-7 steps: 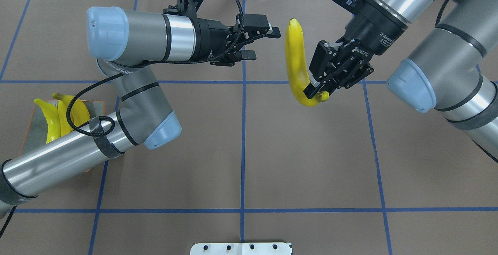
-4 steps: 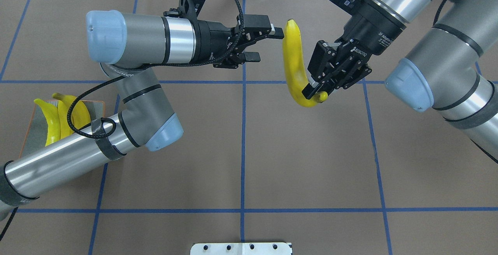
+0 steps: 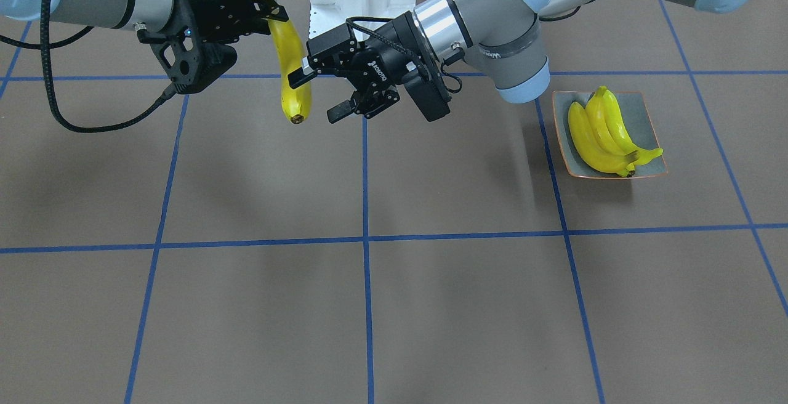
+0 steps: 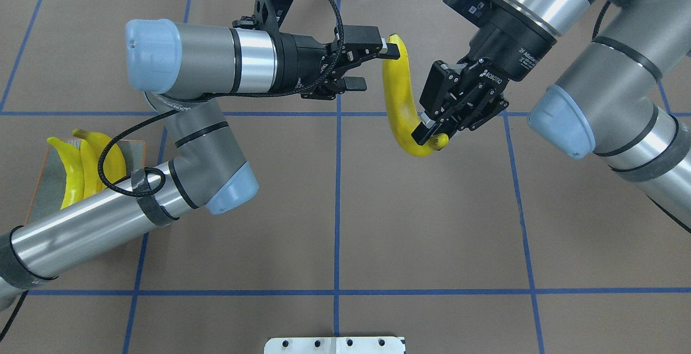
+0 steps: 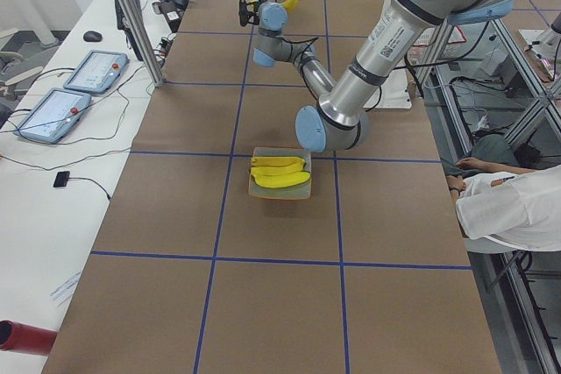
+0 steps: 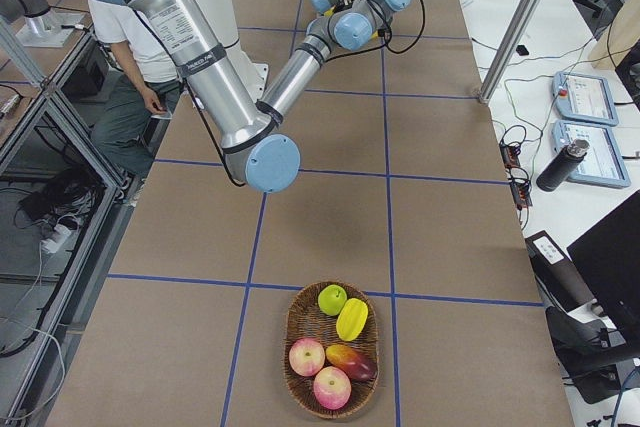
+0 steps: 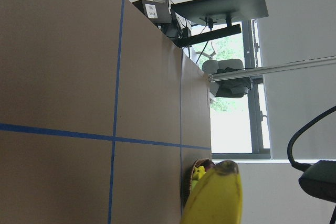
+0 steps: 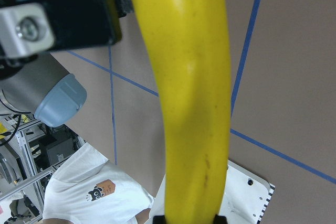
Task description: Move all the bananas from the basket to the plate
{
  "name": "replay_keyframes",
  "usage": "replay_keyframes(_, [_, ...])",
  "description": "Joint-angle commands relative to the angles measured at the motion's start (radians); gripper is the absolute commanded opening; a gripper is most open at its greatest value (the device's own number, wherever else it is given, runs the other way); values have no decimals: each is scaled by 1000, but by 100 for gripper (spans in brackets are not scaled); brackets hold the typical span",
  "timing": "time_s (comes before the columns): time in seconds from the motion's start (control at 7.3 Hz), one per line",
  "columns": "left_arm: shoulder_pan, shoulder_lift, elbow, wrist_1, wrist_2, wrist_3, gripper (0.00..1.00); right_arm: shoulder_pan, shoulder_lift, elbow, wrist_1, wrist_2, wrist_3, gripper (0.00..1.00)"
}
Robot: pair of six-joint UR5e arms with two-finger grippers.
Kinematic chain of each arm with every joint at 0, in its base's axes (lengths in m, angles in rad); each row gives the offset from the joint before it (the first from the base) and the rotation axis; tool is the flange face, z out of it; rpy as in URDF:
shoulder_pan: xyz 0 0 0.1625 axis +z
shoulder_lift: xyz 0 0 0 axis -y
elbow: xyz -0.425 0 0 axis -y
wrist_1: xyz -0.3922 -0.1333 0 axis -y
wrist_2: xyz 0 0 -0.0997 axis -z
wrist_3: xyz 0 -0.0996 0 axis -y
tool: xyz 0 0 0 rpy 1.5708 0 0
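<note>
Compared with the frame half a second earlier, the right gripper point(image 4: 427, 134) had carried the held banana point(image 4: 398, 92) further left. The left gripper point(image 4: 376, 68) had advanced to meet it. The gap previously visible between the left jaws and the banana's free tip was closed.

Count: I logged four bananas in all.
- One was in the air.
- Three bananas point(image 3: 602, 134) lay side by side on the plate point(image 3: 645, 111), at the left end of the surface point(image 4: 334, 224).

One basket point(image 6: 291, 347) stood at the right end, well apart from both arms. It held five other fruits point(image 6: 331, 387).

Position: the right jaws were clamped on one end of the held banana. The banana hung clear of the surface near its far middle, between the two grippers.

The left jaws stood apart. One left finger point(image 8: 79, 11) touched the side of the banana close to its free end. The second left finger stopped just short of the banana. I could not tell whether the banana had entered the space between the left jaws.
</note>
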Motion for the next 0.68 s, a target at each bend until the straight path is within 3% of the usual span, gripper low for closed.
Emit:
replay_keyframes(0.0, [15,-4,0,0,0,0,100,-2,16,-5,0,0,0,0])
replay_keyframes(0.27, [30,-13,-2,1,2,0,99,-2,36,-27,2,0,0,0])
replay_keyframes(0.41, [39,-14,-5,0,17,0,94,-2,42,-27,0,0,0,0])
replay_keyframes(0.55, [42,-17,-5,1,21,0,76,-2,42,-27,0,2,0,0])
